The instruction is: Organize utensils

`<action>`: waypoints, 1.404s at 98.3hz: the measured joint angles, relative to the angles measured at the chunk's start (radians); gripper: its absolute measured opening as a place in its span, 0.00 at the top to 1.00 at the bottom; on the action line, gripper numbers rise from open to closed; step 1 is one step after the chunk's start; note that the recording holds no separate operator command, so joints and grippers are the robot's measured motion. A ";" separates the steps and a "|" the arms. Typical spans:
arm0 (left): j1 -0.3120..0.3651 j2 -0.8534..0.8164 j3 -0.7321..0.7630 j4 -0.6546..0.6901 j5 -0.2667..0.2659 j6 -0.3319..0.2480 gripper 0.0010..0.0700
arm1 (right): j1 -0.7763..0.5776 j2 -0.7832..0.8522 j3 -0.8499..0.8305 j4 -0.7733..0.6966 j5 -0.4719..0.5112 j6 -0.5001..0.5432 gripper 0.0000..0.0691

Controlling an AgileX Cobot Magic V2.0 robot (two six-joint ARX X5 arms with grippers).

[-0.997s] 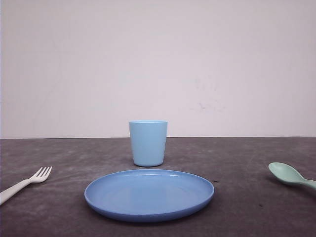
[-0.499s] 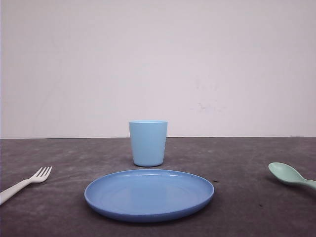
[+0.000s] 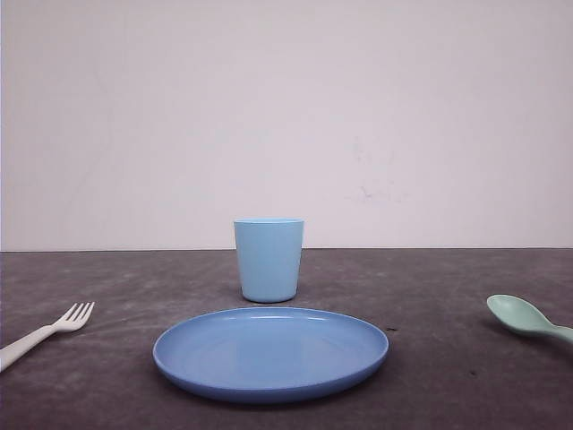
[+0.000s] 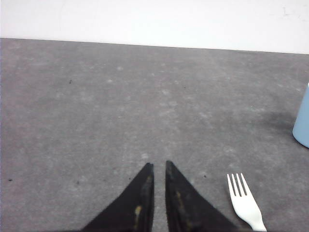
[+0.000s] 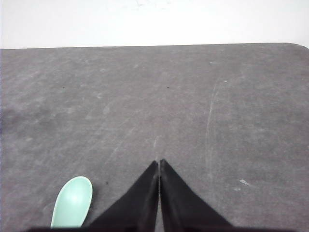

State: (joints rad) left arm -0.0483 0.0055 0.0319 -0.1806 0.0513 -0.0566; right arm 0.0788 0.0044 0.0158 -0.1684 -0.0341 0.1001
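Two utensils are seen lying on the dark grey table (image 3: 107,278), one at each side. The small white plastic fork (image 3: 47,331) with four tines is laid at the left side of the table, its tines pointed toward the middle and its handle cut off by the picture's edge. The pale mint-green plastic spoon (image 3: 526,318) with an oval bowl is laid at the right side, bowl up, and its handle is also cut off at the edge.

Between them, the round blue plastic plate (image 3: 270,353) is set flat on the table with nothing on it. Just behind the plate, the light blue plastic cup (image 3: 269,260) is stood upright. Both are well apart from the fork and the spoon. A plain white wall (image 3: 286,116) is seen behind the table.

In the left wrist view, the black fingers (image 4: 147,193) of the left gripper (image 4: 157,165) are held almost together, with only a thin gap between the tips, and nothing is held. The fork (image 4: 244,200) is seen near them on the table, not touched, and an edge of the cup (image 4: 302,121) is seen farther off.

In the right wrist view, the black fingers (image 5: 174,198) of the right gripper (image 5: 159,162) are pressed together and nothing is held. The spoon's bowl (image 5: 72,202) is seen near them, not touched.
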 joint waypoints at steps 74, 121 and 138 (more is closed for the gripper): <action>0.000 0.034 0.259 0.100 0.053 -0.218 0.99 | 0.000 0.113 0.419 -0.142 -0.075 0.194 0.99; 0.000 0.422 0.747 -0.344 0.065 -0.101 0.99 | 0.000 0.504 0.837 -0.466 -0.074 0.075 0.99; -0.001 0.562 0.797 -0.426 0.071 -0.046 0.99 | 0.000 0.629 0.838 -0.539 -0.072 0.036 0.99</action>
State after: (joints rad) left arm -0.0490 0.5671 0.8284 -0.6064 0.1226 -0.1028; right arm 0.0792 0.6334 0.8543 -0.7078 -0.1062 0.1360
